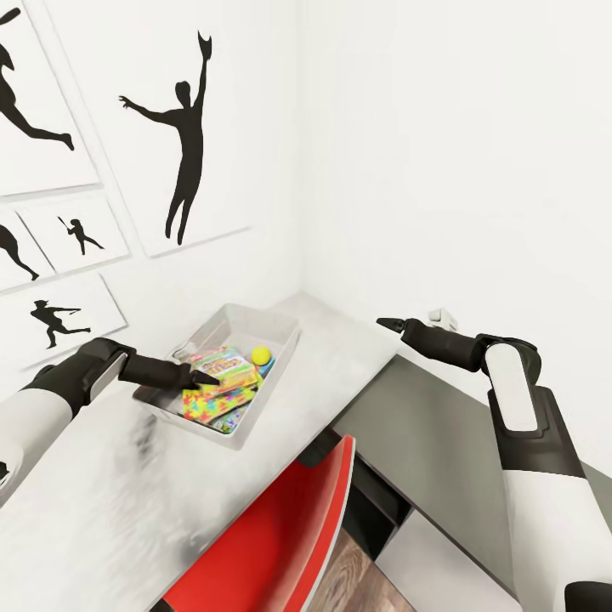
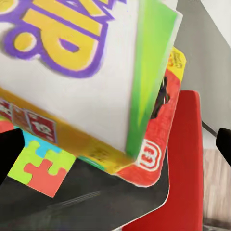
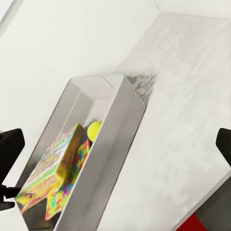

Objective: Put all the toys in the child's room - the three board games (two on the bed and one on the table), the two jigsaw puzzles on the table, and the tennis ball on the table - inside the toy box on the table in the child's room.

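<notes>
Where the worktop (image 1: 102,476) meets the wall of silhouette prints (image 1: 183,119), the toy box (image 1: 280,336) sits near the corner, a deep grey open box with tall walls. Inside it lie the toys: a board game (image 1: 223,364) with a green edge on top of the pile, a puzzle (image 1: 208,406) printed with coloured jigsaw pieces under it toward the near end, and the yellow ball (image 1: 261,354) beside them toward the far end.

From the head view, the left fingers (image 1: 206,379) reach over the box's near-left rim and end right at the pile, level with the game's near edge. The left wrist view looks close onto that game (image 2: 86,72): its white face with purple and yellow letters and its green side tilt up steeply, with a red-edged box (image 2: 154,144) and the puzzle (image 2: 41,166) under it. One dark fingertip (image 2: 9,149) shows at one edge of that view and the other at the opposite edge, spread wide with nothing between them; the game lies beyond them, not in their grasp.

Off to the right, the right fingers (image 1: 391,324) hang in the air past the worktop's edge, well apart from the box and pointing toward it. The right wrist view looks along the box (image 3: 120,139), with the game (image 3: 48,163) and ball (image 3: 94,128) inside; its two dark fingertips (image 3: 9,147) sit at opposite edges, wide apart and empty.

A red chair (image 1: 272,544) stands tucked against the worktop's near edge.
</notes>
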### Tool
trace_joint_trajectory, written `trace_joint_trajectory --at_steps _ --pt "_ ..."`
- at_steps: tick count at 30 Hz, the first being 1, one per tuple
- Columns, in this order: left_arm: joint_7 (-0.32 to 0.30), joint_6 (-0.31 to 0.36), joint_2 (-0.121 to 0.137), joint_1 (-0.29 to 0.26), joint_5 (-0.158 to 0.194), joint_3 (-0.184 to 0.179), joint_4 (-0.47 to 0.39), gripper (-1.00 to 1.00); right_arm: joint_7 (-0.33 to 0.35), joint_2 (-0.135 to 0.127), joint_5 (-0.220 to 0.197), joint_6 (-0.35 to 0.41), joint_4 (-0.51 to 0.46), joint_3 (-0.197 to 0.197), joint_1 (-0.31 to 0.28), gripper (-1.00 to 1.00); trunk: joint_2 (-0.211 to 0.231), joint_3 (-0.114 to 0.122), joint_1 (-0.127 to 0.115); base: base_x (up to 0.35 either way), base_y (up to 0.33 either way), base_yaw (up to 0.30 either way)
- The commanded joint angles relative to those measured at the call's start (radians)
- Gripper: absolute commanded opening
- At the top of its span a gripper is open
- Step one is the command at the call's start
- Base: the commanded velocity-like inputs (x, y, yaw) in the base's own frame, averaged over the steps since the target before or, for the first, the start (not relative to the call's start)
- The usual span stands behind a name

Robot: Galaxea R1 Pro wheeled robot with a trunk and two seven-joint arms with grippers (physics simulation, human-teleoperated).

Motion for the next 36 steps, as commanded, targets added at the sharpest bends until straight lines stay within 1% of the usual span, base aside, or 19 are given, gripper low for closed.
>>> trace_joint_trajectory --at_steps 1,4,8,11,18,20,22,24,25,26,27,31,33,36 --pt "-0.001 0.006 0.001 -0.001 0.006 -0.005 0.0 1.0 0.0 0.0 0.0 0.005 0.0 -0.001 -0.001 1.0 -0.002 -0.002 0.0 0.0 0.0 0.0" --pt "0.0 0.005 0.002 -0.001 0.006 -0.005 0.0 1.0 0.0 0.0 0.0 0.005 0.0 -0.001 -0.001 1.0 -0.002 -0.002 0.0 0.0 0.0 0.0" --pt "0.001 0.004 0.009 -0.001 0.006 -0.004 0.0 1.0 0.0 0.0 0.0 0.005 0.004 -0.001 -0.001 1.0 -0.002 -0.002 0.0 0.0 0.0 0.0" --pt "0.001 0.004 0.027 -0.001 0.006 0.0 0.0 1.0 0.0 0.0 0.0 0.005 0.005 -0.001 -0.001 1.0 -0.002 -0.002 0.0 0.0 0.0 0.0" --pt "-0.009 0.0 0.081 -0.001 0.011 0.01 -0.001 1.0 0.002 0.0 0.0 0.005 0.005 -0.001 -0.001 1.0 -0.002 -0.002 0.0 0.0 0.0 0.0" --pt "-0.013 0.0 0.088 -0.001 0.014 0.014 -0.002 1.0 0.003 0.0 0.0 0.005 0.003 -0.001 -0.001 1.0 -0.002 -0.002 0.0 0.0 0.0 0.0" --pt "-0.021 0.0 0.091 -0.001 0.016 0.032 -0.004 1.0 0.003 0.0 0.0 0.005 0.0 -0.001 -0.001 1.0 -0.002 -0.001 0.0 0.0 0.0 0.0" --pt "-0.041 -0.001 0.092 -0.001 0.016 0.051 -0.005 1.0 0.003 0.0 0.0 0.005 -0.001 -0.002 -0.001 1.0 -0.002 0.001 0.0 0.0 0.0 0.0" --pt "-0.073 -0.011 0.093 0.0 0.017 0.067 -0.006 1.0 0.004 -0.001 0.0 0.005 -0.001 -0.002 -0.002 1.0 -0.002 0.002 0.0 -0.053 0.0 0.0" --pt "-0.099 -0.023 0.093 0.0 0.016 0.073 -0.006 1.0 0.004 -0.001 0.0 0.005 -0.002 -0.004 -0.003 1.0 -0.002 0.004 0.0 -0.114 0.0 0.0" --pt "-0.112 -0.029 0.093 0.0 0.016 0.076 -0.006 1.0 0.004 -0.001 0.0 0.005 -0.002 -0.005 -0.004 1.0 -0.002 0.005 0.0 -0.145 0.007 0.0" --pt "-0.212 -0.054 0.093 0.001 0.014 0.083 -0.006 1.0 0.006 -0.001 -0.001 0.005 -0.002 -0.032 -0.005 1.0 -0.002 0.011 0.0 -0.171 0.056 0.0" --pt "-0.234 -0.059 0.093 0.001 0.015 0.084 -0.006 1.0 0.006 -0.001 -0.002 0.005 -0.002 -0.041 -0.006 1.0 -0.002 0.015 0.0 -0.055 0.022 -0.002" --pt "-0.245 -0.067 0.093 0.003 0.015 0.085 -0.006 1.0 0.006 -0.001 -0.002 0.005 -0.002 -0.045 -0.006 1.0 -0.002 0.019 0.0 -0.02 0.008 -0.041"
